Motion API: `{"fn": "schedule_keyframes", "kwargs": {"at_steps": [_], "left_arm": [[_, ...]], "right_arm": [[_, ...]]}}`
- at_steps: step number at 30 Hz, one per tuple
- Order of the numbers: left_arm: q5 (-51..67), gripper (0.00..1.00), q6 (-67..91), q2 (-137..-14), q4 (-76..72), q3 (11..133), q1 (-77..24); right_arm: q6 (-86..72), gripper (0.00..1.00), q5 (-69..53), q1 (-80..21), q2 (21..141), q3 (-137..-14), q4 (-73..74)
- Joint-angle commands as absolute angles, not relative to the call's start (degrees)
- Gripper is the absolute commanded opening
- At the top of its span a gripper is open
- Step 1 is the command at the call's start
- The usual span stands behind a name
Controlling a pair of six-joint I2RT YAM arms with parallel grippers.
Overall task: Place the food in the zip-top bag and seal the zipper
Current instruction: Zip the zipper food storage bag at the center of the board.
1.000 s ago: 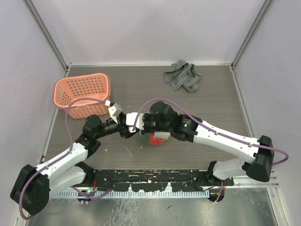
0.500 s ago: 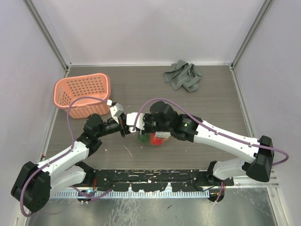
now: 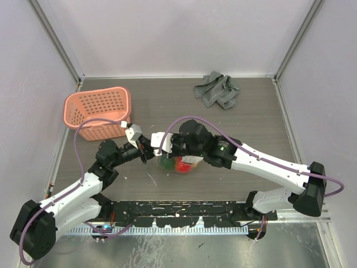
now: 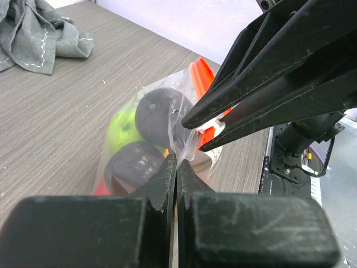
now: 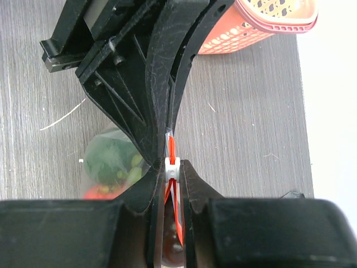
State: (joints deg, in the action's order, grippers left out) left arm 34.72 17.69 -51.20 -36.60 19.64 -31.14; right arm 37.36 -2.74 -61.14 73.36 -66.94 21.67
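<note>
Right wrist: zipper [image 5: 172, 148] clamped between right jaws; left jaws pinch bag [image 4: 146, 139].

A pink perforated basket [image 3: 103, 129] is sitting near the far left corner of the wood-grain table [image 3: 167, 103], its mouth facing up. A crumpled grey cloth [image 3: 217, 89] is lying toward the table's far right corner, well apart from the basket. Pale walls are enclosing the table's left, far and right sides, and a black rail [image 3: 178, 215] is running along its near edge.
</note>
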Motion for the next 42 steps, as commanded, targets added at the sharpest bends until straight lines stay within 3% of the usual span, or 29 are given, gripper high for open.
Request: {"fn": "schedule_keyframes", "kwargs": {"at_steps": [1, 8, 10, 12, 14, 17, 22, 31, 32, 37, 38, 42], "left_arm": [[30.51, 0.0, 18.16, -49.22, -39.74, 19.27, -30.81], [31.14, 0.0, 17.08, -48.65, -39.08, 19.05, -30.77], [32.95, 0.07, 16.66, -49.48, -38.99, 19.44, -30.84], [34.91, 0.29, 16.55, -50.55, -39.07, 20.2, -30.78], [36.18, 0.41, 16.52, -51.68, -39.04, 20.91, -30.84], [36.91, 0.49, 16.1, -53.15, -39.08, 21.7, -30.88], [38.71, 0.52, 15.09, -55.39, -39.86, 23.22, -31.24], [41.55, 0.45, 12.89, -58.59, -40.61, 25.76, -33.4], [41.8, 0.42, 12.64, -58.89, -40.67, 25.84, -33.53], [41.79, 0.04, 12.15, -60.13, -40.65, 25.97, -33.62], [41.01, 0.0, 12.14, -59.93, -40.75, 25.7, -33.66], [38.46, 0.0, 12.72, -58.32, -41.02, 24.46, -33.66]], "right_arm": [[36.56, 0.01, 0.61, -60.22, 70.63, -66.86, 23.86], [35.43, 0.01, -0.37, -60.21, 71.2, -67.09, 24.96], [35.38, 0.01, -1.05, -60.28, 71.28, -67.54, 24.8], [35.46, 0.01, -1.59, -60.21, 71.41, -68.17, 24.53], [35.92, 0.01, -2.23, -60.21, 71.63, -68.94, 24.33], [36.31, 0.01, -3.67, -60.25, 72.42, -70.22, 24.46], [36.49, 0.01, -5.84, -60.25, 73.7, -71.95, 25.81], [36.22, 0.01, -8.14, -60.23, 75.02, -72.41, 26.49], [36.23, 0.01, -8.25, -60.27, 75.2, -72.48, 26.59], [36.25, 0.01, -7.6, -60.21, 75.45, -72.73, 27.48], [36.22, 0.01, -7.18, -60.21, 75.34, -72.61, 27.71], [36.06, 0.01, -5.12, -60.22, 74.33, -71.88, 28.95]]}}
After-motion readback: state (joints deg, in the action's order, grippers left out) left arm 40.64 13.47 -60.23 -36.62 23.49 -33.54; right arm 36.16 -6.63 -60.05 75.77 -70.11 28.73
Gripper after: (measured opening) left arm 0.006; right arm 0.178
